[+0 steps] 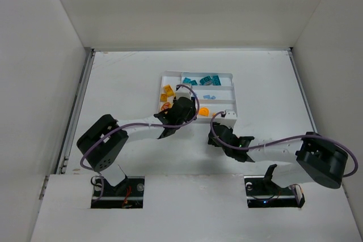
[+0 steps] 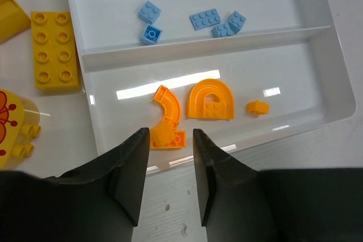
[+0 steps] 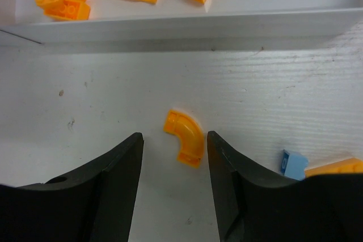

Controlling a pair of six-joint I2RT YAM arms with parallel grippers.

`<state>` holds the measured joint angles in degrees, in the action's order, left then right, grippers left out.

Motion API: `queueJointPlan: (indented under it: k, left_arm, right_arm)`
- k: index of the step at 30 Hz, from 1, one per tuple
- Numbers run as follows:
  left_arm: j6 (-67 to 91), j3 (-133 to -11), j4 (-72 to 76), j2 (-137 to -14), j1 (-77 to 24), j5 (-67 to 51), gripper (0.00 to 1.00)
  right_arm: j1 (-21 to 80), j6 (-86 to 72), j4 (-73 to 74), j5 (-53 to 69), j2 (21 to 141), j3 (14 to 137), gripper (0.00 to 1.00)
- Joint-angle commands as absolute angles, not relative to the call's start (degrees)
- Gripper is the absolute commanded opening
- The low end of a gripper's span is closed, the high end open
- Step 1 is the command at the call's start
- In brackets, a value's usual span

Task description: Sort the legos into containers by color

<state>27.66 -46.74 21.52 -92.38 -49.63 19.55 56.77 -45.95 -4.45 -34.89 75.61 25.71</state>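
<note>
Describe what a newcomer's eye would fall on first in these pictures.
The bright orange pieces in the section of the white tray nearest the arms stand out first, with light blue bricks in the section behind them. Next comes a lone curved orange piece lying on the table outside the tray, between the open fingers of the right gripper.

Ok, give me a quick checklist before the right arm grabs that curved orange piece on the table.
1. Right gripper open: ok.
2. Curved orange piece on the table, between its fingers: ok.
3. Light blue brick outside the jaws: ok.
4. Orange compartment free for the drop: not ok, left gripper hangs over it, open.
5. Finger height above the table: cannot tell.
</note>
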Motion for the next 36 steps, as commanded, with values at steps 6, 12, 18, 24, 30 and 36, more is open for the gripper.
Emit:
queueJointPlan:
  k: [6, 12, 18, 24, 30, 36]
  left_arm:
    - [27.51, -47.12, 23.99, -89.04, -49.52, 19.77, 0.38]
    - [27.60, -40.97, 24.61, -83.77, -50.75, 20.04, 0.35]
    - [28.12, -34.03, 23.38, -76.48, -52.07, 21.09, 0.35]
    - [29.09, -29.98, 21.97, -71.99, -54.09, 21.71, 0.35]
    - [30.76, -28.48, 22.67, -70.40, -58.30, 21.71, 0.35]
    - [32.25, -29.97, 25.39, -73.99, -63.31, 21.62, 0.36]
  right_arm:
    - [57.96, -48.34, -1.06, -36.12, 79.27, 29.53, 0.47]
    - [59.37, -49.04, 0.52, -36.65, 81.21, 30.94, 0.29]
    - [60.16, -49.22, 1.41, -37.18, 81.30, 31.90, 0.19]
    - [60.25, -48.43, 2.98, -37.97, 77.70, 33.05, 0.19]
    - [57.27, -43.78, 3.17, -37.53, 72.52, 34.63, 0.19]
    - [46.91, -35.52, -1.22, -34.20, 73.47, 38.23, 0.19]
